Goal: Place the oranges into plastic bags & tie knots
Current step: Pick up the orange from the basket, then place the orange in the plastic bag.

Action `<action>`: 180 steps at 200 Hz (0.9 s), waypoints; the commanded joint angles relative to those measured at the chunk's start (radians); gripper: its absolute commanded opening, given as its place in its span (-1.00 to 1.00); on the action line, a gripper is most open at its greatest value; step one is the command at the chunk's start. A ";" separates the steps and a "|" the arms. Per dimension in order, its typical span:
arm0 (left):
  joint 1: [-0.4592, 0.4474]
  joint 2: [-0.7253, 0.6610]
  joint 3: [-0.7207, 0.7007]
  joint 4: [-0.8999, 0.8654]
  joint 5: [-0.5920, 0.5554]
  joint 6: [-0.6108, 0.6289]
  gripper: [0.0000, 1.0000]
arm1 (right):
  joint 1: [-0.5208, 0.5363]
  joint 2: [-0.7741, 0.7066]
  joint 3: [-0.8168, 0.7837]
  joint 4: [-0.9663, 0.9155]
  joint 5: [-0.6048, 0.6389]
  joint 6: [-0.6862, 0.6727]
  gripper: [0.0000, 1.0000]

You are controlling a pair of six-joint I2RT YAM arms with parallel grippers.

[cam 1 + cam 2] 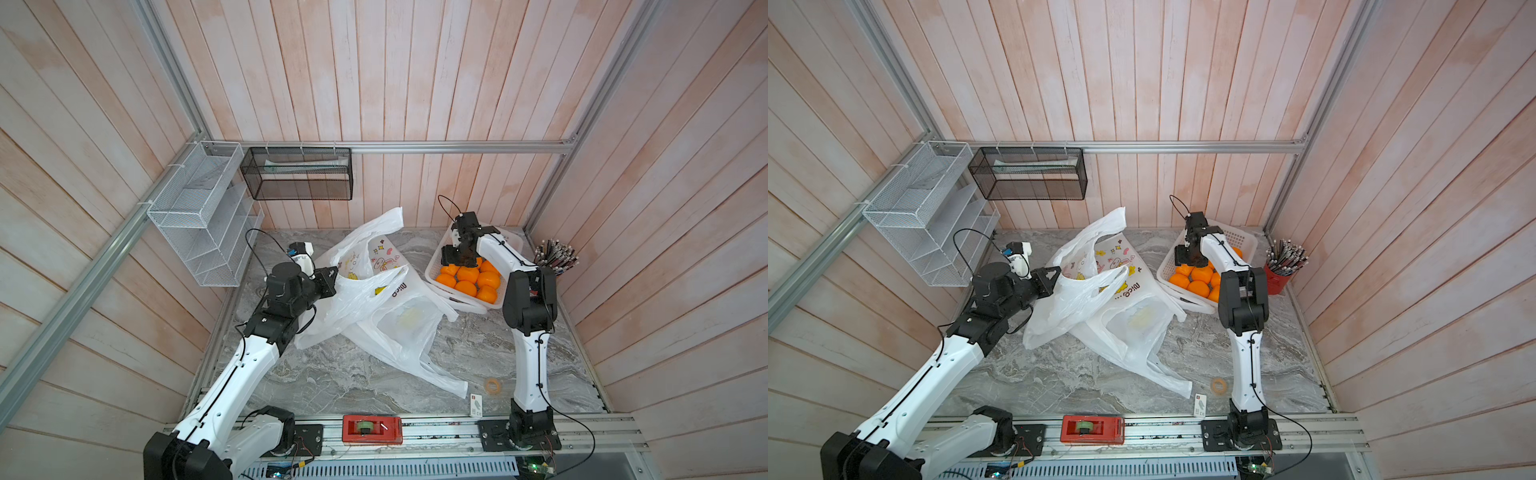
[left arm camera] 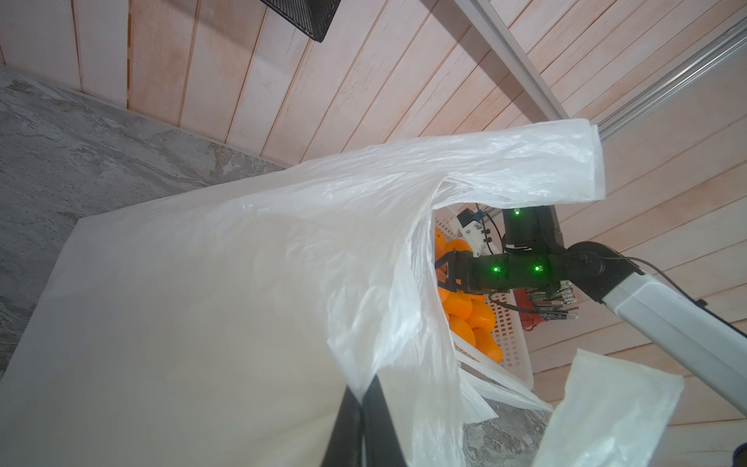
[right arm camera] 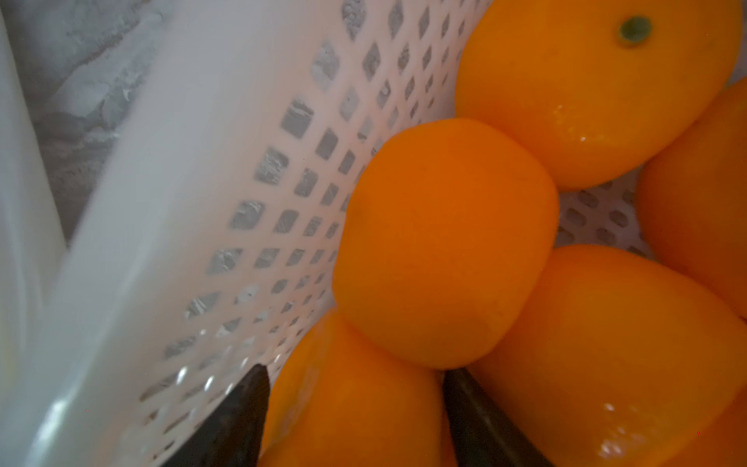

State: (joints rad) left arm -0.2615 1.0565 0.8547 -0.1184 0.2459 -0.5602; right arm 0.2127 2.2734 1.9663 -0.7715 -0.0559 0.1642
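Note:
Several oranges (image 1: 467,276) (image 1: 1200,276) (image 2: 469,319) lie in a white perforated basket (image 1: 440,249) (image 3: 242,161) at the back right. My right gripper (image 1: 457,262) (image 3: 353,370) reaches down into it. Its two fingers press either side of one orange (image 3: 351,408) against the basket wall. Two plastic bags lie mid-table, one of them lifted at its rim (image 1: 357,299) (image 2: 202,283). My left gripper (image 1: 332,276) (image 2: 364,388) is shut on that rim, holding the mouth open. No knots show.
A red cup of pens (image 1: 1277,278) stands right of the basket. A tape roll (image 1: 493,385) and a card (image 1: 476,405) lie front right. A red tape dispenser (image 1: 372,429) sits on the front rail. White wire shelf (image 1: 199,216) and black mesh basket (image 1: 297,174) hang on the walls.

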 commanded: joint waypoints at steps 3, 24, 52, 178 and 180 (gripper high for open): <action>0.006 -0.002 0.017 -0.003 -0.015 0.020 -1.00 | 0.003 0.010 0.011 -0.100 -0.011 -0.011 0.12; 0.006 -0.004 0.019 -0.006 -0.018 0.023 -1.00 | 0.006 -0.045 -0.002 -0.093 -0.023 -0.009 0.01; 0.004 0.006 0.018 0.001 -0.006 0.022 -1.00 | 0.007 -0.151 -0.041 -0.060 -0.046 -0.002 0.01; 0.003 0.132 0.070 0.109 0.193 -0.055 -1.00 | 0.112 -0.744 -0.502 0.407 -0.423 0.255 0.00; 0.003 0.134 0.071 0.111 0.195 -0.055 -1.00 | 0.118 -0.747 -0.505 0.415 -0.429 0.260 0.00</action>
State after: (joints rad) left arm -0.2619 1.1744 0.8879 -0.0578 0.3916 -0.5957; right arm 0.2649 1.5768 1.5063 -0.5266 -0.3519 0.3260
